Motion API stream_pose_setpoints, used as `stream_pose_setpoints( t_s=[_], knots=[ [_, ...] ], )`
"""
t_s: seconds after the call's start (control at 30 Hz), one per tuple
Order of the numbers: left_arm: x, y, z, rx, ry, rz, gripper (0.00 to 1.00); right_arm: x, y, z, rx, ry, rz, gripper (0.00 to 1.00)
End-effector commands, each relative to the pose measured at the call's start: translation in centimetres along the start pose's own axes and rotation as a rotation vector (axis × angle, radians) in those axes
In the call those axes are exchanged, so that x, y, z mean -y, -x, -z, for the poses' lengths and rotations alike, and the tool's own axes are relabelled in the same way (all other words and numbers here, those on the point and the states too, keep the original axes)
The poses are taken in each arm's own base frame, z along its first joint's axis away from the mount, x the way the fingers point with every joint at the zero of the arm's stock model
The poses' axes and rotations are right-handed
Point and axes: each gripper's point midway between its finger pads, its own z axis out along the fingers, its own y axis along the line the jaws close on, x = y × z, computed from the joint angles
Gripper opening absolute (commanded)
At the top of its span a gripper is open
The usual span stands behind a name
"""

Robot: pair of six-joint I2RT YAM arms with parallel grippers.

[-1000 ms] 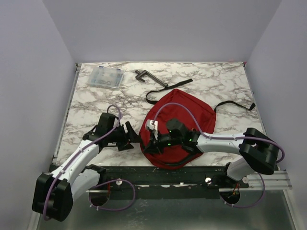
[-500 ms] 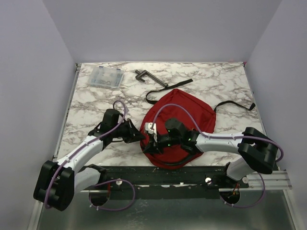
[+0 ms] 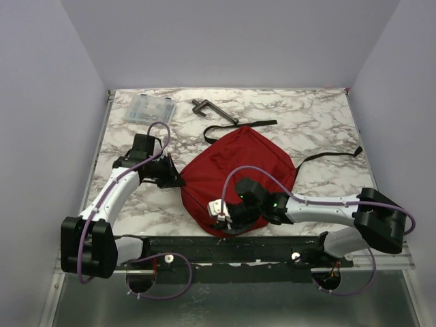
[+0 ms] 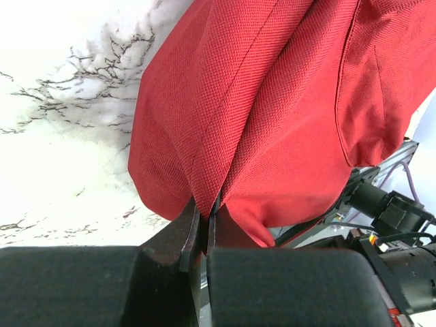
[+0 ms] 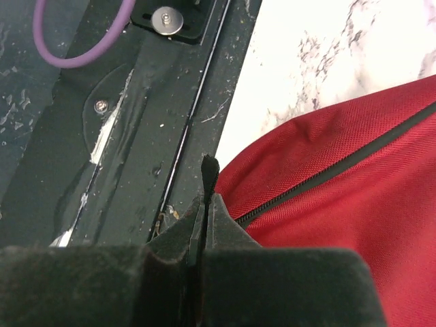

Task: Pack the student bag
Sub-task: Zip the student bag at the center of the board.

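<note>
Bag (image 3: 238,170) lies flat on the marble table (image 3: 320,116), centre to near side. Its near edge reaches the table's near lip. One black strap (image 3: 235,127) trails off the far side, another (image 3: 332,155) off to the right.

Left gripper (image 3: 177,182) sits at the bag's left edge, touching it. Wrist view: the jaws are closed down to a sliver, with a fold of red fabric (image 4: 272,109) pinched between the fingertips (image 4: 193,225). The cloth rises away from the grip in long creases. Bare marble lies to one side of it.

Right gripper (image 3: 219,215) is at the bag's near edge, left of its near corner, over the fabric. Wrist view: the jaws are pressed together on a thin dark tab (image 5: 208,170) that sticks up between them. The tab stands at the end of the dark zip (image 5: 340,165), which runs away across the red cloth. The black base rail (image 5: 136,136) lies just beside the grip. I cannot tell whether the tab is the zip pull or a loop of webbing.

Both grippers are on the bag's left and near rim, near each other but apart.

Far left on the table is a clear box (image 3: 150,109). A black clamp (image 3: 211,109) lies to its right. The box is well apart from the bag, but the clamp's near end is right by the bag's far strap.
</note>
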Motion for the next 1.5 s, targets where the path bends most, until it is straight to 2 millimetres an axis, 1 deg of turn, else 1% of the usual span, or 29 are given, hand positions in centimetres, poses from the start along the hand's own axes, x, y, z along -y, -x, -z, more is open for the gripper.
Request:
stream_pose_setpoints(
  t_s=[0.0, 0.03, 0.07, 0.13, 0.17, 0.2, 0.3, 0.37, 0.43, 0.47, 0.5, 0.6, 0.67, 0.73, 0.77, 0.8, 0.87, 0.9, 0.97, 1.03, 1.1, 1.17, 1.23, 1.3, 1.33, 1.37, 1.4, 1.43, 1.47],
  knots=[
    [-1.5, 2.7, 0.6, 0.116, 0.067, -0.052, 0.04, -3.5, -2.7, 0.7, -0.013, 0.042, -0.067, 0.01],
    [-1.4, 2.2, 0.5, 0.101, 0.049, -0.043, 0.12, -3.4, -2.5, 0.5, 0.0, 0.043, -0.06, 0.01],
    [-1.3, 1.6, 0.4, 0.086, 0.032, -0.031, 0.23, -2.9, -2.6, 0.3, -0.009, 0.025, -0.064, 0.01],
    [-0.7, 0.1, 0.3, 0.055, -0.021, 0.002, 0.4, -2.3, -2.4, -0.1, -0.008, 0.013, -0.066, 0.01],
    [-0.5, -0.9, 0.3, 0.04, -0.049, 0.034, 0.47, -2.0, -2.3, -0.2, -0.008, 0.005, -0.065, 0.0],
    [0.0, -1.7, 0.6, 0.037, -0.087, 0.056, 0.51, -1.5, -1.9, -0.4, -0.001, -0.009, -0.058, 0.01],
    [-0.1, -4.3, 1.0, 0.042, -0.106, 0.196, 0.59, -0.5, -1.4, -0.7, 0.009, -0.038, -0.037, 0.01],
    [-0.3, -6.1, 1.2, 0.042, -0.12, 0.322, 0.61, 0.2, -0.9, -0.9, 0.011, -0.055, -0.022, 0.01],
    [0.0, -8.0, 0.9, 0.019, -0.153, 0.439, 0.65, 0.6, -0.6, -1.1, 0.009, -0.054, -0.01, 0.01],
    [0.2, -8.5, 0.8, 0.012, -0.167, 0.489, 0.68, 0.7, -0.5, -1.2, 0.007, -0.048, -0.005, 0.01],
    [0.5, -9.0, 0.7, 0.006, -0.181, 0.509, 0.7, 0.7, -0.3, -1.3, 0.007, -0.04, 0.002, 0.01],
    [1.4, -8.7, 0.5, 0.042, -0.195, 0.488, 0.81, 0.9, 0.1, -1.6, -0.002, -0.022, 0.015, 0.01],
    [2.1, -8.5, 0.1, 0.049, -0.192, 0.443, 0.83, 1.0, 0.5, -1.7, -0.003, -0.005, 0.026, 0.01],
    [2.9, -8.5, -0.4, 0.025, -0.198, 0.39, 0.81, 1.1, 1.0, -1.9, 0.0, 0.012, 0.034, 0.01],
    [3.1, -8.6, -0.8, 0.008, -0.193, 0.368, 0.77, 1.1, 1.1, -1.9, -0.004, 0.021, 0.035, 0.01],
    [3.1, -8.7, -1.2, -0.008, -0.184, 0.348, 0.71, 1.0, 1.3, -2.0, -0.006, 0.029, 0.041, 0.01],
    [2.7, -8.4, -1.6, -0.017, -0.156, 0.303, 0.52, 1.0, 1.3, -1.8, -0.018, 0.037, 0.05, 0.01],
    [2.2, -8.1, -1.7, -0.006, -0.126, 0.275, 0.41, 0.9, 1.3, -1.8, -0.023, 0.048, 0.055, 0.01],
    [1.1, -6.5, -1.1, 0.056, -0.064, 0.221, 0.21, 0.2, 0.7, -1.4, -0.056, 0.085, 0.057, 0.0],
    [0.3, -4.5, 0.2, 0.125, 0.0, 0.165, 0.1, -0.6, -0.1, -1.0, -0.086, 0.106, 0.045, 0.01],
    [-0.6, -2.6, 1.7, 0.183, 0.057, 0.107, 0.02, -1.1, -1.2, -0.5, -0.11, 0.1, 0.036, 0.01],
    [-2.2, -1.0, 2.9, 0.229, 0.131, 0.089, 0.0, -1.5, -2.2, 0.2, -0.131, 0.068, 0.023, 0.01],
    [-3.9, -0.2, 3.6, 0.25, 0.191, 0.078, 0.0, -1.5, -3.5, 1.1, -0.155, 0.007, -0.003, 0.01],
    [-4.9, 0.0, 3.9, 0.26, 0.215, 0.093, 0.0, -1.1, -4.5, 2.5, -0.142, -0.089, -0.07, 0.01],
    [-4.9, 0.2, 4.0, 0.264, 0.21, 0.099, 0.0, -1.2, -5.3, 3.0, -0.121, -0.136, -0.102, 0.01],
    [-4.8, 0.4, 4.1, 0.269, 0.204, 0.098, 0.0, -1.2, -4.7, 3.5, -0.062, -0.17, -0.106, 0.0],
    [-4.8, 0.6, 4.2, 0.277, 0.201, 0.099, 0.0, -1.7, -4.8, 3.9, -0.016, -0.193, -0.117, 0.01],
    [-4.7, 0.7, 4.3, 0.28, 0.199, 0.098, 0.0, -1.5, -3.8, 4.5, 0.04, -0.22, -0.074, 0.01],
    [-4.6, 0.9, 4.3, 0.284, 0.191, 0.09, 0.0, -1.2, -3.4, 5.0, 0.052, -0.247, -0.058, 0.01]
  ],
)
